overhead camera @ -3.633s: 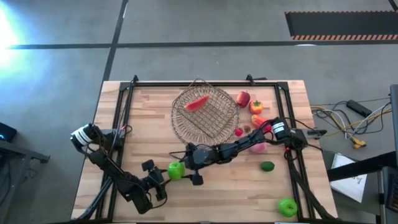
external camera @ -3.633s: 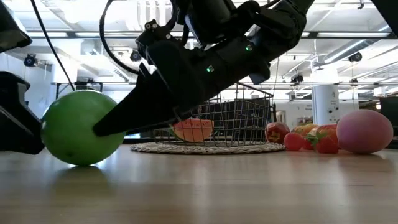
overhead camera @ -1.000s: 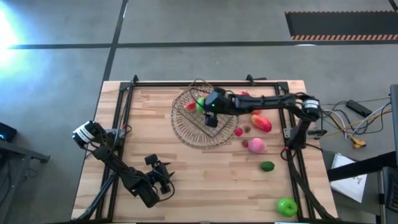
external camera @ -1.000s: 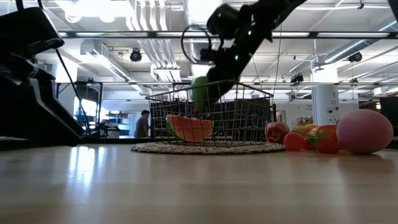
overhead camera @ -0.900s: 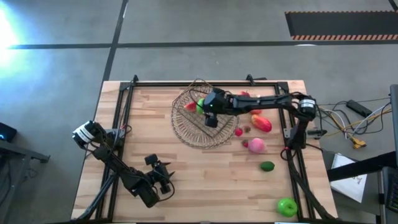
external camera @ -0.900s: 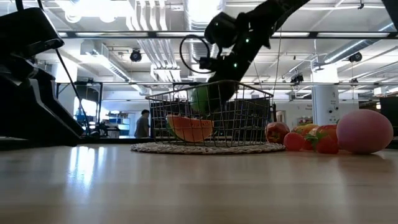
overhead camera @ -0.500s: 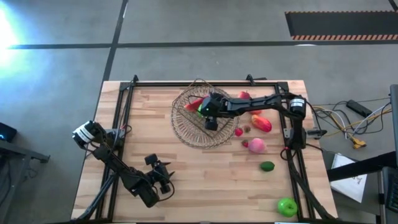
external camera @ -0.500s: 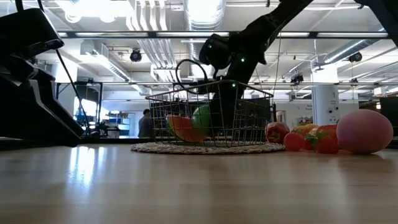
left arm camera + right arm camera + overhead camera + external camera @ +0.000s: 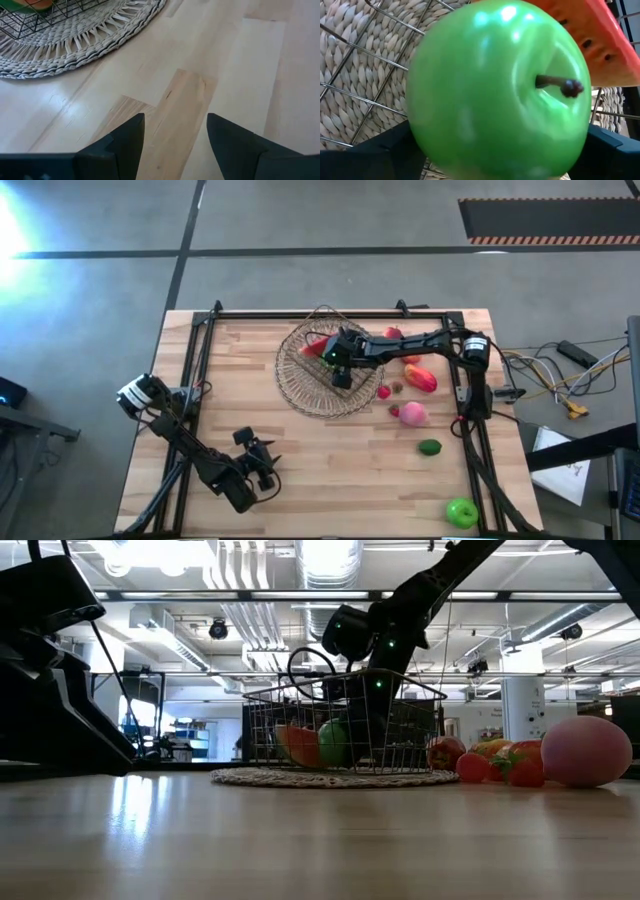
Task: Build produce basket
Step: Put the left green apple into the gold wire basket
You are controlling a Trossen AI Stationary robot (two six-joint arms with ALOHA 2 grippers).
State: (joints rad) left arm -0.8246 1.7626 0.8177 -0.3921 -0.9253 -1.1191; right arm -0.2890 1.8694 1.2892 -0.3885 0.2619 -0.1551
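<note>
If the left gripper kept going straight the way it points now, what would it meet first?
Probably bare table: the left gripper, open, angles down at the wood. Beyond that lies the woven mat under the basket, though depth is hard to judge.

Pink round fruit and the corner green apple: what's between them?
A small dark green fruit lies between the pink round fruit and the bright green apple, seen in the high view.

We count two green apples, one in the basket [image 9: 300, 365] at upper centre [image 9: 329, 352] and one at lower right [image 9: 461, 511]; one watermelon slice [image 9: 313, 346]; one pink fruit [image 9: 413, 414]; one dark green piece [image 9: 429, 447].
</note>
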